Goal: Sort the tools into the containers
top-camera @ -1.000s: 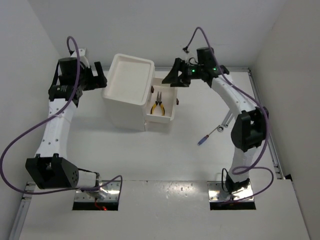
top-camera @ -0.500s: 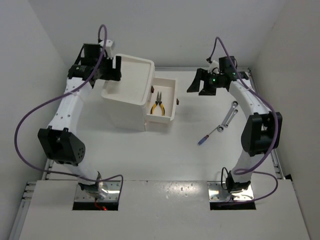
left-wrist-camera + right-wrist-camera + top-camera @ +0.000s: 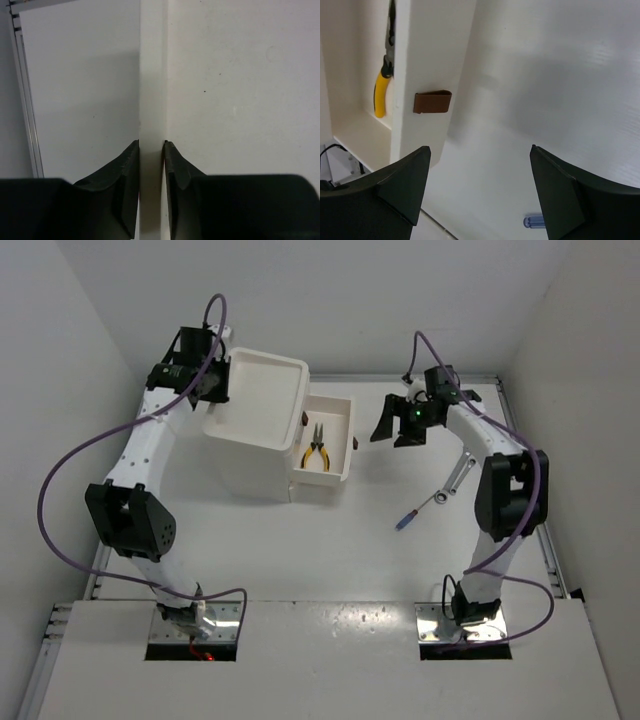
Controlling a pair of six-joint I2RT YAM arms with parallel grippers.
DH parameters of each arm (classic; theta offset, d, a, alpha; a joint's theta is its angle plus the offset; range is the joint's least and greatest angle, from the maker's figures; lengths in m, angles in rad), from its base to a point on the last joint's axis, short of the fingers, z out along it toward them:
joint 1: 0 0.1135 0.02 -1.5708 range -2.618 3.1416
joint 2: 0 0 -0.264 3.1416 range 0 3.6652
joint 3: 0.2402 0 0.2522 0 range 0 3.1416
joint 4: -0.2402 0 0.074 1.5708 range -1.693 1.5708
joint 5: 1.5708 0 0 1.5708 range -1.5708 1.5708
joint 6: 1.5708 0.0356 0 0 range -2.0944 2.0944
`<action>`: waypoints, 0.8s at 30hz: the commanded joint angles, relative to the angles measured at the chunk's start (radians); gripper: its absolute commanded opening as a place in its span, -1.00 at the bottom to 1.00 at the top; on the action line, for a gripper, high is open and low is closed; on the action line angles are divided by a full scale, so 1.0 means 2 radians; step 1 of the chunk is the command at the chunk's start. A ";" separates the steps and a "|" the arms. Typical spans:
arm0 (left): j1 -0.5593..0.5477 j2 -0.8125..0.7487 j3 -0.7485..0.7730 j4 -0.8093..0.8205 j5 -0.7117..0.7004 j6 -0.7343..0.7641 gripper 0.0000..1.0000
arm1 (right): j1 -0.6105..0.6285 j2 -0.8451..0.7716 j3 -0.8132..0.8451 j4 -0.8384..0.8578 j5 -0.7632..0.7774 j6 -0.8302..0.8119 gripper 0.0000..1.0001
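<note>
The white drawer unit [image 3: 255,390] stands at the back left with its lower drawer [image 3: 337,408] pulled out to the right. Yellow-handled pliers [image 3: 317,450] lie in that drawer and also show in the right wrist view [image 3: 382,85]. My left gripper [image 3: 222,380] is shut on the unit's left rim [image 3: 152,75], which is clamped between the jaws [image 3: 151,145]. My right gripper [image 3: 386,421] hangs open just right of the drawer, facing its brown knob [image 3: 432,101], with nothing between the fingers [image 3: 480,150]. A blue-handled screwdriver [image 3: 418,512] and a silver wrench [image 3: 458,472] lie on the table.
White walls close in the table at the back and both sides. A metal rail [image 3: 525,475] runs along the right edge. The screwdriver's blue handle [image 3: 534,221] lies below my right gripper. The left arm's purple cable [image 3: 60,490] loops out to the left.
The left arm swung in from the left to the unit's rim and its gripper shut on it. The right gripper drew back to the right, away from the drawer.
</note>
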 commanded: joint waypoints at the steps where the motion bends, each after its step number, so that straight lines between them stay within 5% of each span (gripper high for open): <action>1: -0.002 -0.006 0.007 -0.013 -0.006 -0.001 -0.44 | 0.008 0.008 -0.003 0.006 -0.017 -0.008 0.62; 10: -0.002 -0.002 -0.008 -0.017 0.031 0.005 -0.51 | 0.043 0.035 -0.016 0.040 -0.017 -0.003 0.55; 13: -0.002 -0.002 -0.018 -0.017 0.020 0.000 -1.00 | 0.063 0.040 -0.016 0.046 0.013 -0.003 0.52; 24: -0.002 -0.012 -0.034 -0.013 0.014 -0.005 -1.00 | 0.097 0.045 -0.007 0.071 0.063 -0.007 0.47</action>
